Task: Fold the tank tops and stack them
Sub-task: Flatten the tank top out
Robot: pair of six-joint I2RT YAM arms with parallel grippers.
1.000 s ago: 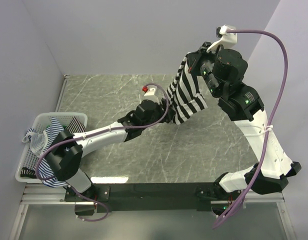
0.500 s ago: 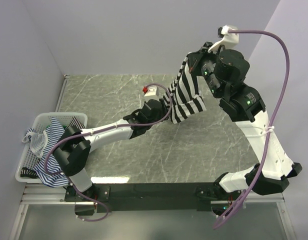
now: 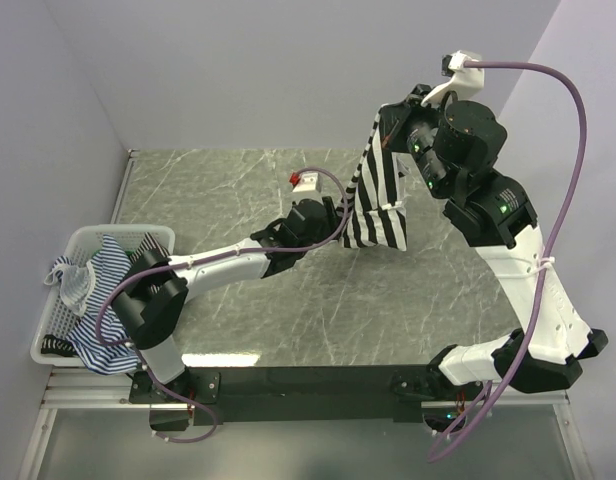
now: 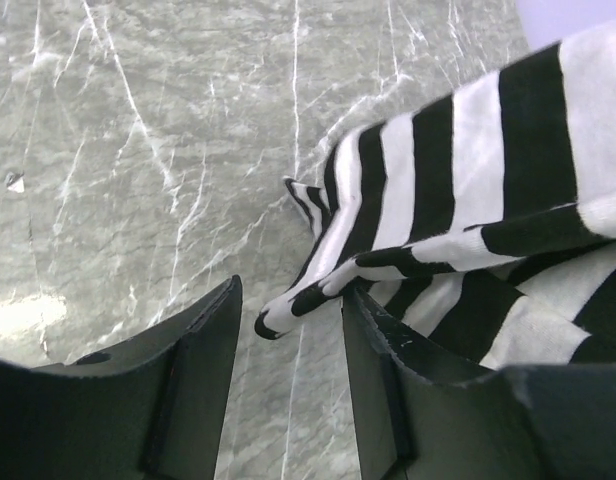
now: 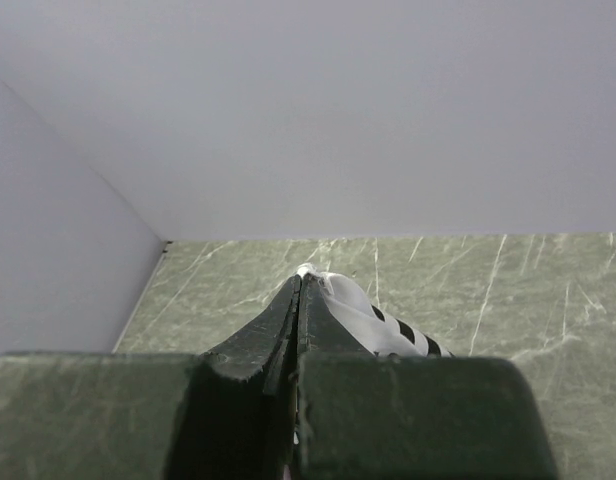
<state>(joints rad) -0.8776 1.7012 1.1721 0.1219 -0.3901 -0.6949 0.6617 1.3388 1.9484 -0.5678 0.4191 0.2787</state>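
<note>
The black-and-white striped tank top (image 3: 376, 200) hangs in the air over the far right of the table. My right gripper (image 3: 384, 134) is shut on its top edge, and white cloth (image 5: 353, 298) bulges beside the closed fingertips (image 5: 300, 281). My left gripper (image 3: 335, 213) is stretched out to the top's lower left corner. Its jaws are open, and a striped corner tip (image 4: 288, 308) pokes between them (image 4: 291, 292), close to the right finger and not clamped. More striped tank tops (image 3: 100, 268) with thin blue-and-white stripes lie heaped in the basket.
A white mesh basket (image 3: 101, 232) stands at the table's left edge, with cloth spilling over its near side (image 3: 96, 345). Grey walls close off the back and left. The green marble tabletop (image 3: 228, 190) lies below the hanging top.
My left arm has stayed close to the top's lower corner, and its jaws have narrowed a little. The right arm has kept holding the top, which now hangs straighter.
</note>
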